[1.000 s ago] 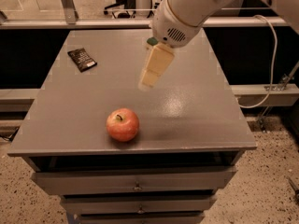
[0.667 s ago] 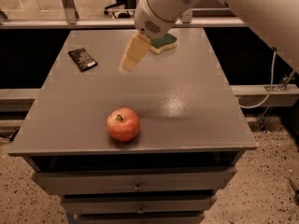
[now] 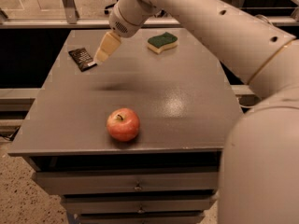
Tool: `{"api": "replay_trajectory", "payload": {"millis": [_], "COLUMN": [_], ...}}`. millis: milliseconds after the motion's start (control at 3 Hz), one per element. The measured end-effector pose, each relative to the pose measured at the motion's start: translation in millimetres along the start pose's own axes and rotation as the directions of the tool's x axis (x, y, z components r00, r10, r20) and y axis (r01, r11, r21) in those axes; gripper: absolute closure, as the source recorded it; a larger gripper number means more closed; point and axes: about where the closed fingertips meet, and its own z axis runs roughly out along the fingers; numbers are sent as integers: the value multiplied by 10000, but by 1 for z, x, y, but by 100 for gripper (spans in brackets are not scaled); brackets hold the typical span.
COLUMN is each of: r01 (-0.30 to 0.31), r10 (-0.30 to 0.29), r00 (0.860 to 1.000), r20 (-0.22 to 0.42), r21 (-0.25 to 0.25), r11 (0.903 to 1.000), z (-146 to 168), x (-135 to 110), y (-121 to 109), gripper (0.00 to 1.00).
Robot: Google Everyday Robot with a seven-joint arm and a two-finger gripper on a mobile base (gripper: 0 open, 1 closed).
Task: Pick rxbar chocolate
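The rxbar chocolate point(image 3: 82, 59) is a small flat black wrapper with faint white print, lying near the back left corner of the grey table point(image 3: 187, 111). My gripper point(image 3: 101, 56) hangs from the white arm just right of the bar, above the table, with its cream fingertips next to the bar's right edge. A red apple point(image 3: 123, 124) sits near the table's front edge, well clear of the gripper.
A green-and-yellow sponge point(image 3: 162, 41) lies at the back middle of the table. My arm stretches from the right foreground across the table's right side. Drawers sit under the tabletop. A metal rail runs behind the table.
My gripper has swung left across the table, from above its middle to beside the rxbar. The sponge, partly hidden behind the arm before, now shows fully. Apple and bar have not moved.
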Motion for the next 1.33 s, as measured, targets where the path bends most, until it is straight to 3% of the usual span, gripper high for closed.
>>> {"api": "replay_trajectory", "payload": {"millis": [333,1333], "r01": [-835,-1808], "r10": [844,1882], "r00": [9959,9795], "r20": [330,720], "r21": [-258,-988], "r11": [9962,9786], "z": [59,137], "x": [-18,-45], "y": [-9,4], "gripper": [0,0]}}
